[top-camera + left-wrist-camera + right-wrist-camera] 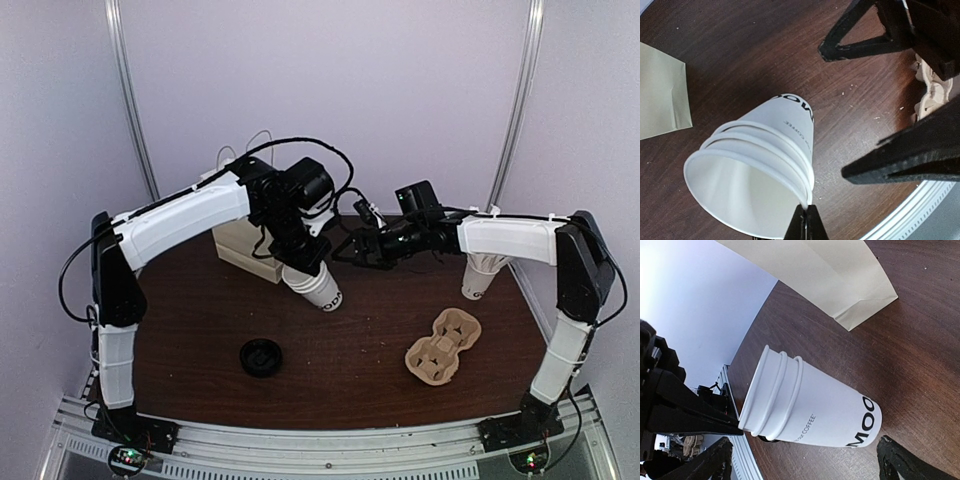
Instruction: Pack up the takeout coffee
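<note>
Surface: a dark brown wooden bench (190, 320) stood between pale lilac walls (400, 90). A round black plastic lid (261, 357) and a brown pulp cup carrier (443, 345) lay near its front, well apart.
Left arm: extended over mid-bench. The left pincer (806, 221) was clamped tight on the rim of a tilted stack of nested white paper cups (760, 165).
Right arm: bent inward. The right pincer (358, 250) gaped wide, holding nothing, just beside the stack.
Hard to see: whether the stack's base touched the bench. A tan paper bag (238, 245) sat partly behind the left arm. A second white cup (477, 280) was half covered by the right forearm.
</note>
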`<state>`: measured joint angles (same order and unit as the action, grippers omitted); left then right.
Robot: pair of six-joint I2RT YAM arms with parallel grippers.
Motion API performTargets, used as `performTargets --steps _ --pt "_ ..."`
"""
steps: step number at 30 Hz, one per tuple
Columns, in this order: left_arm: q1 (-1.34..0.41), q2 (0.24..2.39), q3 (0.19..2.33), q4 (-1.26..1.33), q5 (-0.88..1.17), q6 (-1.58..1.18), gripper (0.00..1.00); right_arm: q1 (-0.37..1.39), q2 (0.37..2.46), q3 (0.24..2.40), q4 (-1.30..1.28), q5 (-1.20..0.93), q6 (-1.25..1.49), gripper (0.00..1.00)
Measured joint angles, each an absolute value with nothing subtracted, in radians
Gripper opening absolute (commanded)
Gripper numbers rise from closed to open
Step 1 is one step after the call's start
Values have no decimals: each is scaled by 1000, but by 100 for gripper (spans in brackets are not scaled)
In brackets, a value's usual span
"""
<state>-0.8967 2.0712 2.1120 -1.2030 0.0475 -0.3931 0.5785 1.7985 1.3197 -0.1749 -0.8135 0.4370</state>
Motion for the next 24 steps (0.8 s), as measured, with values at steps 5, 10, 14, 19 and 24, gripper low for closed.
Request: performTargets --steps 5,10,14,19,24 --pt "-891 2038 2080 -1148 128 -429 0 579 1808 1320 -135 -832 469 100" --pt "-891 2020 2059 -1114 179 -456 0 579 1832 1319 -128 -839 479 100" --pt "-890 2020 2048 -1099 200 -469 0 579 1835 1317 -120 -838 482 100" --pt "-890 2013 2029 -1091 200 -479 0 579 1843 1314 -120 -827 480 100" --pt "-890 2008 2003 -1079 195 -490 0 585 1845 1298 -135 -778 470 100"
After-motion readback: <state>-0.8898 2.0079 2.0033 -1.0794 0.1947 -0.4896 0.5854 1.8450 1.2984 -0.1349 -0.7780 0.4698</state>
